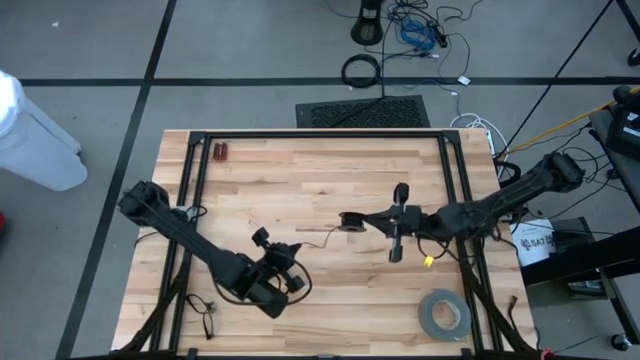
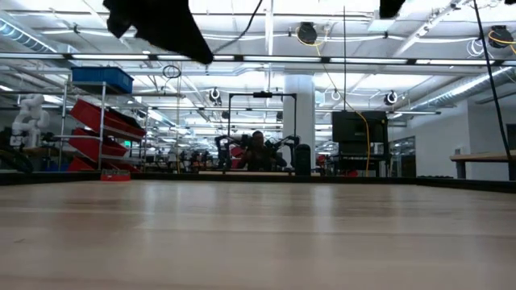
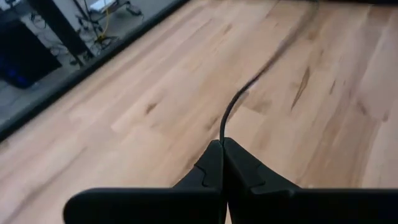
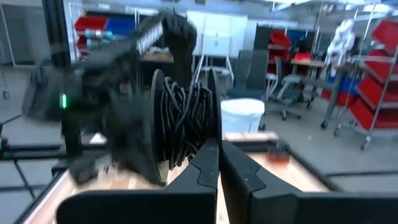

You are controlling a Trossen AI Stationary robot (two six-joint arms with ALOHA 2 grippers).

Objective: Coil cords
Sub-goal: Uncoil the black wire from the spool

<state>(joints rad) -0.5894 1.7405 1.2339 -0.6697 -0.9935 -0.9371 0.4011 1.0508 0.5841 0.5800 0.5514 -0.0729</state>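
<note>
Cord (image 3: pixel 231 112) blurs beyond left claw (image 3: pixel 222 144)

Cord bundle (image 1: pixel 349 221) mid-table (image 1: pixel 320 170) in right pincer (image 1: pixel 352 221), tape roll (image 1: pixel 444 314) at near right

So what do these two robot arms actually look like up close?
Both are dark, near-black jointed arms, the left arm and the right arm, built of slim links with chunkier joints. Thin black cables trail along them, and a small yellow tag hangs under the right one. Each ends in two smooth, black, wedge-shaped fingers tapering to a point.
</note>
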